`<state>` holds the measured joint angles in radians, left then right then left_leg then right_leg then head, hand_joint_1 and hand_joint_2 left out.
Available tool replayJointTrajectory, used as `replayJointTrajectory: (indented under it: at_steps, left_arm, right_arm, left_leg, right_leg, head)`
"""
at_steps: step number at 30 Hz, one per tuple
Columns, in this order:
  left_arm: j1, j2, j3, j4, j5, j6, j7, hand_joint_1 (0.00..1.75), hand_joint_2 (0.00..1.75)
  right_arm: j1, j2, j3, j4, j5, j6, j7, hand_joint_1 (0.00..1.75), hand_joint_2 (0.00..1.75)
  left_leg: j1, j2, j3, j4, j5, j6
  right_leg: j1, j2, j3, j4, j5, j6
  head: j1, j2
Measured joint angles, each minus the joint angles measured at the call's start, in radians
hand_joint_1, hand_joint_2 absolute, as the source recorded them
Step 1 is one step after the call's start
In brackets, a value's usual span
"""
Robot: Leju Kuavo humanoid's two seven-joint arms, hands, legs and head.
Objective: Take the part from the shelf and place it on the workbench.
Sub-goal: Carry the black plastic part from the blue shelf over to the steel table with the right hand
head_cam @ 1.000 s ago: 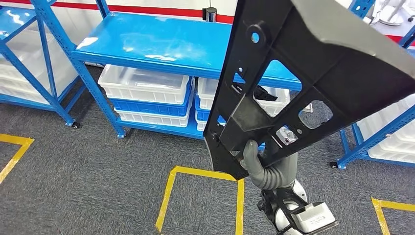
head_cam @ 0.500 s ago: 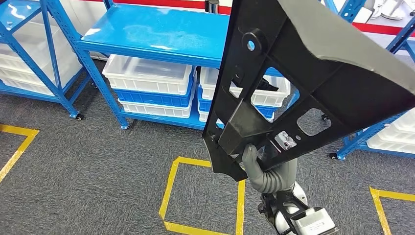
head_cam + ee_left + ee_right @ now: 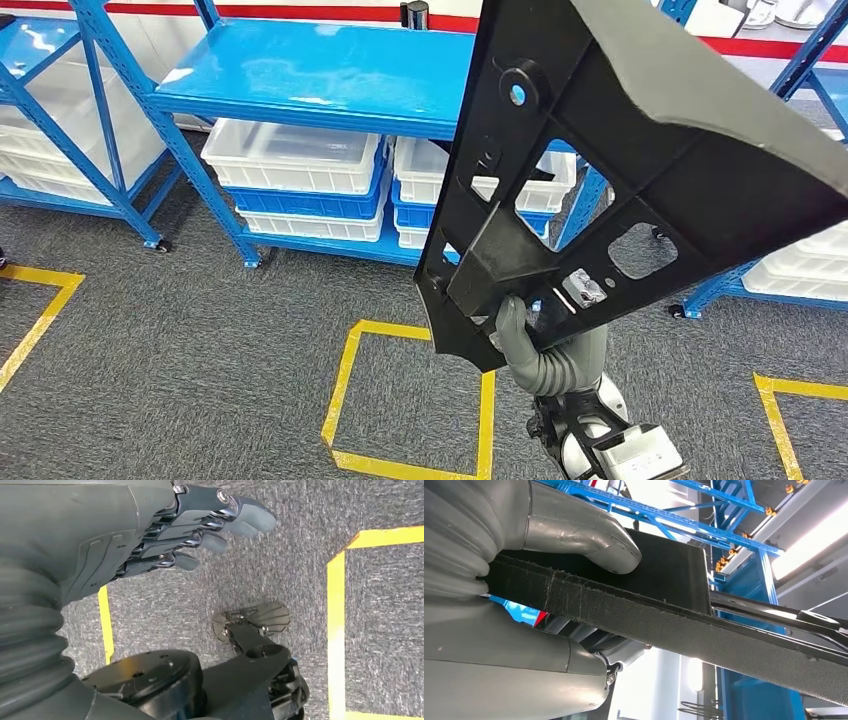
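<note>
1 part (image 3: 640,150), at least 3 shelves (image 3: 330,75), more than 6 bins (image 3: 300,155).

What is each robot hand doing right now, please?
Left robot hand: open, holding nothing.
Right robot hand: gripping the black part.

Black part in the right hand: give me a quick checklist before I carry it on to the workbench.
1. Right hand grips the black part: ok, thumb pressed on its edge.
2. Part off the blue shelf: ok.
3. Left hand free, holding nothing: ok.
4. Carpet ahead free of obstacles: ok as far as seen; the part hides much.
5. Workbench located: cannot tell.
</note>
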<state>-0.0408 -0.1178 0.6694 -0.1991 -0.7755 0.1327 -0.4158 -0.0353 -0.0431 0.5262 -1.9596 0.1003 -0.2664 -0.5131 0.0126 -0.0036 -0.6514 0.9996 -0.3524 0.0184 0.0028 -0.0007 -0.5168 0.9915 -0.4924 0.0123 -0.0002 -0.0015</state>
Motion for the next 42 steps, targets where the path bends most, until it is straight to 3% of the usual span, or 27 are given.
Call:
replayJointTrajectory:
  at_steps: [5, 12, 22, 27, 32, 34, 37, 39, 40, 42]
  left_arm:
    - [0.0, 0.0, 0.001, 0.0, 0.0, 0.001, 0.0, 0.0, 1.75]
    - [0.0, 0.0, 0.001, 0.0, -0.003, 0.002, 0.0, 0.0, 1.75]
    - [0.0, 0.0, 0.006, 0.0, -0.01, 0.005, 0.006, 0.0, 1.75]
    - [0.0, 0.0, 0.007, 0.0, -0.013, 0.007, 0.006, 0.0, 1.75]
    - [0.0, 0.001, 0.014, 0.0, -0.017, 0.008, 0.006, 0.0, 1.75]
    - [-0.001, 0.0, 0.015, 0.0, -0.019, 0.008, 0.006, 0.0, 1.75]
    - [-0.003, -0.001, 0.015, 0.0, -0.023, 0.009, 0.007, 0.0, 1.75]
    - [-0.004, -0.001, 0.015, 0.0, -0.025, 0.01, 0.008, 0.0, 1.75]
    - [-0.003, -0.001, 0.015, 0.0, -0.026, 0.011, 0.008, 0.0, 1.75]
    - [-0.004, -0.001, 0.016, 0.0, -0.028, 0.013, 0.009, 0.0, 1.75]
  right_arm:
    - [0.0, 0.0, 0.0, 0.0, 0.0, 0.0, 0.0, 1.75, 1.75]
    - [0.0, 0.0, 0.0, 0.0, 0.003, -0.002, 0.0, 1.75, 1.75]
    - [0.0, -0.001, 0.0, 0.0, 0.025, -0.012, 0.0, 1.75, 1.75]
    - [0.001, -0.001, 0.001, 0.0, 0.044, -0.018, 0.0, 1.75, 1.75]
    - [0.001, -0.002, 0.001, 0.0, 0.054, -0.023, 0.0, 1.75, 1.75]
    - [0.002, -0.003, 0.001, 0.0, 0.054, -0.023, 0.0, 1.75, 1.75]
    - [0.004, -0.006, 0.001, 0.001, 0.055, -0.024, 0.0, 1.75, 1.75]
    - [0.007, -0.009, 0.001, 0.002, 0.055, -0.024, 0.0, 1.75, 1.75]
    - [0.007, -0.01, 0.002, 0.002, 0.055, -0.024, 0.001, 1.75, 1.75]
    - [0.007, -0.012, 0.002, 0.003, 0.056, -0.024, 0.001, 1.75, 1.75]
  left_leg:
    - [0.0, 0.0, -0.004, -0.001, -0.002, -0.014]
    - [-0.002, 0.0, -0.009, -0.001, -0.002, -0.02]
    - [-0.005, 0.0, -0.01, 0.002, -0.002, -0.019]
    - [-0.007, 0.0, -0.014, 0.007, -0.006, -0.014]
    - [-0.009, 0.0, -0.015, 0.003, -0.008, -0.002]
    - [-0.002, 0.0, -0.003, -0.018, 0.0, 0.006]
    - [0.003, -0.002, 0.001, -0.03, 0.007, 0.012]
    - [0.005, -0.006, -0.006, -0.029, 0.011, 0.006]
    - [0.008, -0.01, -0.01, -0.028, 0.014, 0.001]
    - [0.016, -0.018, -0.019, -0.024, 0.022, -0.013]
  right_leg:
    - [0.0, 0.0, -0.005, 0.0, -0.001, 0.0]
    - [-0.003, 0.0, -0.01, 0.0, -0.001, 0.0]
    - [-0.007, 0.0, -0.009, 0.0, 0.0, 0.002]
    - [-0.009, 0.0, -0.004, 0.0, 0.001, 0.004]
    - [-0.011, -0.001, -0.003, -0.004, -0.001, 0.015]
    - [-0.01, -0.001, -0.014, 0.021, -0.019, 0.019]
    - [-0.016, 0.0, -0.094, 0.186, -0.097, 0.014]
    - [-0.025, 0.0, -0.134, 0.264, -0.121, 0.024]
    - [-0.03, 0.0, -0.126, 0.25, -0.111, 0.036]
    - [-0.043, 0.003, -0.06, 0.122, -0.063, 0.065]
  head:
    - [0.0, 0.0]
    - [0.001, 0.0]
    - [0.0, 0.0]
    - [0.0, 0.0]
    - [0.0, 0.0]
    - [0.001, 0.0]
    - [0.006, 0.0]
    - [0.006, 0.0]
    - [0.006, 0.0]
    - [0.006, 0.0]
